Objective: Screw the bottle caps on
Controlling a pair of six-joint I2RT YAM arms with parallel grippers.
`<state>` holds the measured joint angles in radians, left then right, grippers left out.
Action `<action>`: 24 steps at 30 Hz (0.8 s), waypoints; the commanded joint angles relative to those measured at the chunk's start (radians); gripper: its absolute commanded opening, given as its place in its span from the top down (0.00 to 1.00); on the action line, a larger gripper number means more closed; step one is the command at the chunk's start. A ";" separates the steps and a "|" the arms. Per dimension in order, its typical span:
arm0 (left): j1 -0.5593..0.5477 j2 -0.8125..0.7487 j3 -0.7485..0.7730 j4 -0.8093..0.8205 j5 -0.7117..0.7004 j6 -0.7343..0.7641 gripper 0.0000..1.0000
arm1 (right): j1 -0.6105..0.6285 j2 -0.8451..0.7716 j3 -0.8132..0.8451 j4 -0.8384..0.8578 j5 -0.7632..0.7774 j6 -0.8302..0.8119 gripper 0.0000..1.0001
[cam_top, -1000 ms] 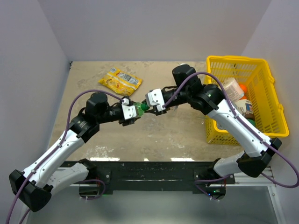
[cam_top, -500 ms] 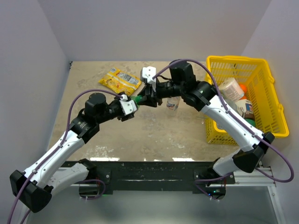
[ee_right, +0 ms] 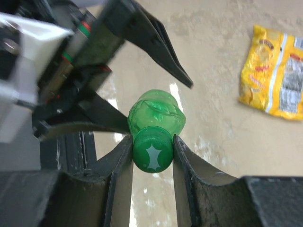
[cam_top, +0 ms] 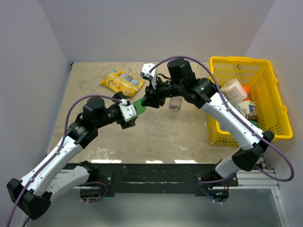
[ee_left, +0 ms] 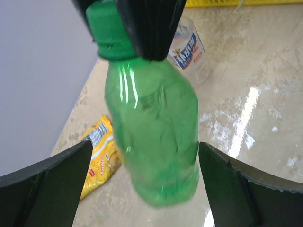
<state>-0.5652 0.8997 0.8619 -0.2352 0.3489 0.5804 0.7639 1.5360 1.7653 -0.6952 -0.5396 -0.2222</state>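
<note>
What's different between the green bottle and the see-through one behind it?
Colour: the green bottle is tinted green all over, while the clear bottle is see-through with a blue printed label. Support: the green bottle hangs tilted, pinched at its green cap by the right claw, while the clear bottle sits on the table with no claw on it. Both are small plastic bottles.

Pale walls (cam_top: 156, 28) enclose a glossy beige tabletop (cam_top: 189, 137).
</note>
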 commanded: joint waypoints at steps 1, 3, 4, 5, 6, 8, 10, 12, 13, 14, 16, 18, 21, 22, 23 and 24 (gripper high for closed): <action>-0.002 -0.077 0.043 -0.163 0.019 0.055 0.01 | -0.002 -0.059 -0.021 -0.196 0.128 -0.089 1.00; -0.002 -0.088 0.049 -0.212 0.030 0.038 0.01 | -0.005 -0.123 -0.121 -0.198 0.168 -0.109 1.00; -0.001 -0.099 0.048 -0.214 0.029 0.020 0.01 | -0.005 -0.137 -0.168 -0.199 0.177 -0.127 1.00; -0.001 -0.104 0.037 -0.213 0.021 -0.019 0.00 | -0.005 -0.160 -0.187 -0.207 0.182 -0.143 1.00; 0.001 -0.108 0.029 -0.196 0.018 -0.034 0.00 | -0.003 -0.168 -0.205 -0.216 0.205 -0.161 1.00; 0.007 -0.119 0.008 -0.167 0.009 -0.056 0.00 | -0.005 -0.180 -0.256 -0.219 0.224 -0.181 1.00; 0.016 -0.119 -0.004 -0.153 0.004 -0.057 0.00 | -0.005 -0.185 -0.297 -0.221 0.251 -0.220 1.00; 0.021 -0.116 -0.011 -0.139 0.004 -0.057 0.00 | -0.003 -0.175 -0.322 -0.204 0.298 -0.229 1.00; 0.022 -0.110 -0.009 -0.135 0.009 -0.059 0.01 | -0.003 -0.171 -0.340 -0.199 0.320 -0.236 1.00; 0.021 -0.107 -0.011 -0.125 0.016 -0.062 0.00 | -0.003 -0.166 -0.349 -0.181 0.328 -0.238 1.00; 0.022 -0.101 -0.012 -0.118 0.021 -0.065 0.01 | -0.005 -0.162 -0.380 -0.156 0.331 -0.236 1.00; 0.025 -0.101 -0.015 -0.113 0.025 -0.063 0.00 | -0.003 -0.154 -0.400 -0.124 0.333 -0.223 1.00; 0.025 -0.102 -0.018 -0.116 0.025 -0.062 0.00 | -0.005 -0.145 -0.440 -0.081 0.340 -0.213 1.00; 0.025 -0.105 -0.018 -0.116 0.027 -0.062 0.01 | -0.003 -0.142 -0.455 -0.073 0.339 -0.213 1.00; 0.027 -0.105 -0.020 -0.118 0.027 -0.063 0.00 | -0.003 -0.139 -0.464 -0.057 0.339 -0.213 1.00; 0.030 -0.105 -0.021 -0.118 0.028 -0.063 0.01 | -0.005 -0.139 -0.472 -0.049 0.336 -0.216 1.00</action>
<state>-0.5491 0.8009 0.8520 -0.3969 0.3607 0.5404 0.7601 1.3964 1.3190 -0.8322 -0.2253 -0.4313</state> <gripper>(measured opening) 0.994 0.354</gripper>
